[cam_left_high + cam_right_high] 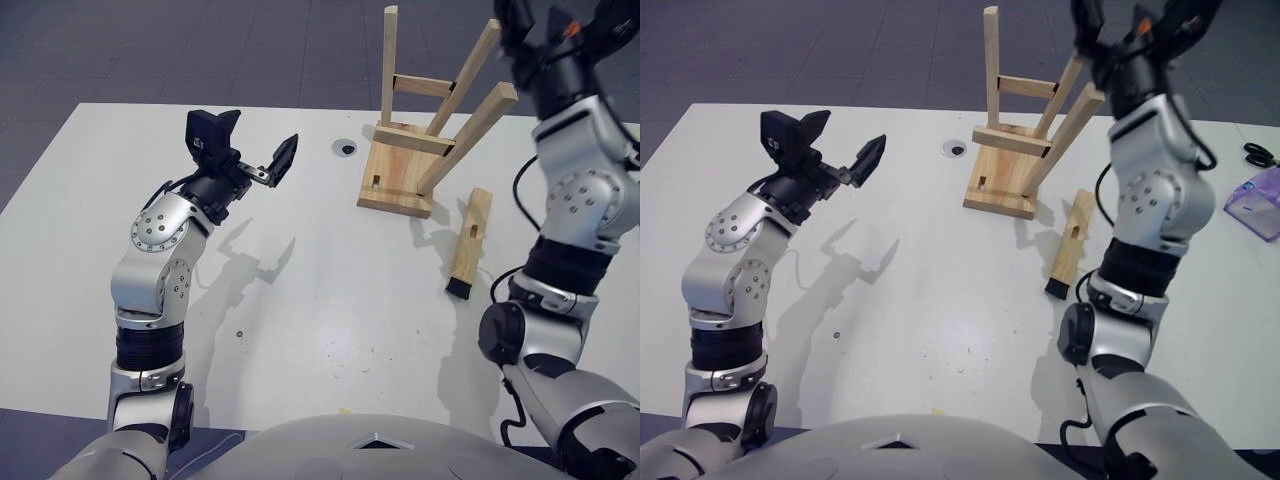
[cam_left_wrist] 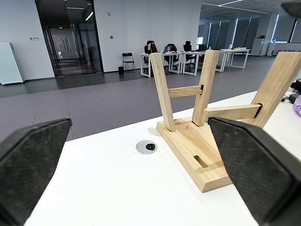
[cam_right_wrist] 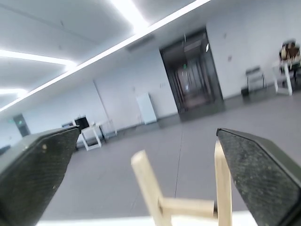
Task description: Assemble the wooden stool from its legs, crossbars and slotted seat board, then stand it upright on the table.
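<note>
The partly built stool stands upside down at the table's far right. Its seat board (image 1: 396, 183) lies flat, with three legs (image 1: 388, 65) pointing up and two crossbars (image 1: 415, 139) between them. One slot in the board (image 2: 201, 161) is open. A loose leg (image 1: 469, 243) with a dark end lies on the table just right of the board. My left gripper (image 1: 263, 133) hangs open and empty above the table, left of the stool. My right gripper (image 1: 1135, 15) is open, raised just above the tops of the legs (image 3: 148, 181).
A round cable grommet (image 1: 346, 148) sits in the white table (image 1: 330, 300) between my left gripper and the stool. Scissors (image 1: 1261, 153) and a purple packet (image 1: 1254, 203) lie at the far right edge. The table's middle and front are bare.
</note>
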Available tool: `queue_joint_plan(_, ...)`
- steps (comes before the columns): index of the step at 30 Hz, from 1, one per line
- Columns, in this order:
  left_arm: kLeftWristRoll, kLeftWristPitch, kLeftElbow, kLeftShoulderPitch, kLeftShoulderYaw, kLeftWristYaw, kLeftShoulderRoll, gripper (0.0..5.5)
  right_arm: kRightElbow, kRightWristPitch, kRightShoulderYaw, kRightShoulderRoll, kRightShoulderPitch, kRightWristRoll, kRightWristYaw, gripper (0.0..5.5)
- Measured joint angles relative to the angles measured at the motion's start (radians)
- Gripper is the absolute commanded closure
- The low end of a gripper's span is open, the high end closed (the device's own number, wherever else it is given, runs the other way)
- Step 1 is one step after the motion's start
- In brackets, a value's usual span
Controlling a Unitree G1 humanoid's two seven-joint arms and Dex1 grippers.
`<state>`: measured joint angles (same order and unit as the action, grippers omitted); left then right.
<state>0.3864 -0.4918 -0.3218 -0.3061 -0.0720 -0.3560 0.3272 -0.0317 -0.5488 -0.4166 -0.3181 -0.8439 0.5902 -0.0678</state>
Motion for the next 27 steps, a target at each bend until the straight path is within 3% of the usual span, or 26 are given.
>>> queue_joint_plan(6, 0.000, 0.002, 0.000, 0.002, 0.001, 0.000, -0.001, 0.10, 0.073, 0.085, 0.014, -0.067, -0.169, -0.021, -0.033, 0.12)
queue_joint_plan(10, -0.001, 0.005, 0.001, 0.007, 0.006, 0.000, -0.004, 0.10, 0.334, 0.169, 0.120, 0.015, 0.010, -0.139, -0.083, 0.12)
queue_joint_plan(12, -0.003, 0.007, 0.004, 0.010, 0.012, 0.000, -0.004, 0.10, 0.355, 0.252, 0.144, 0.027, 0.053, -0.174, -0.101, 0.12)
queue_joint_plan(19, -0.002, 0.009, 0.004, 0.019, 0.017, 0.001, -0.004, 0.10, 0.265, 0.274, 0.108, 0.056, 0.120, -0.118, -0.096, 0.12)
queue_joint_plan(27, -0.002, 0.008, 0.005, 0.020, 0.026, 0.004, -0.014, 0.10, 0.091, 0.136, 0.027, 0.137, 0.132, 0.071, 0.000, 0.12)
